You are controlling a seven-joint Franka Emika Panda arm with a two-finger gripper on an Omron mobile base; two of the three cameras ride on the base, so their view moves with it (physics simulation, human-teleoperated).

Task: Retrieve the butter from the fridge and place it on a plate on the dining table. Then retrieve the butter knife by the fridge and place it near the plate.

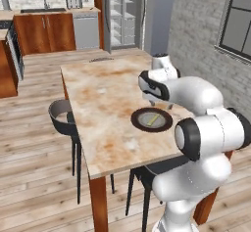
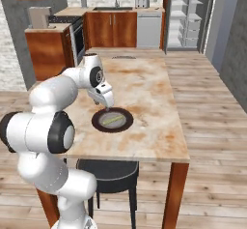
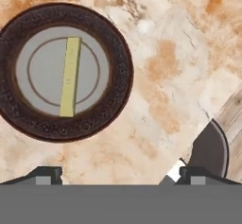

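The butter [image 3: 71, 76], a thin pale-yellow stick, lies across the grey-green centre of the plate [image 3: 118, 72], which has a wide dark brown rim. The plate [image 1: 139, 123] [image 2: 99, 124] rests on the marbled dining table [image 1: 103, 108] [image 2: 144, 88] near its edge on the arm's side, with the butter [image 1: 153, 120] [image 2: 113, 120] on it. My gripper [image 3: 120, 173] [image 2: 107, 106] hovers just above the table beside the plate, open, with nothing between its fingers. The fridge [image 1: 122, 15] [image 2: 190, 10] stands at the far wall, door open and pale shelves showing. The butter knife is out of view.
Dark round chairs [image 1: 61, 113] [image 2: 108, 172] stand at the table's sides; one chair [image 3: 210, 150] shows just past the table edge by my fingers. Wooden cabinets, a sink counter and a grey dishwasher [image 1: 86, 30] line the far wall. Wood floor lies open between table and fridge.
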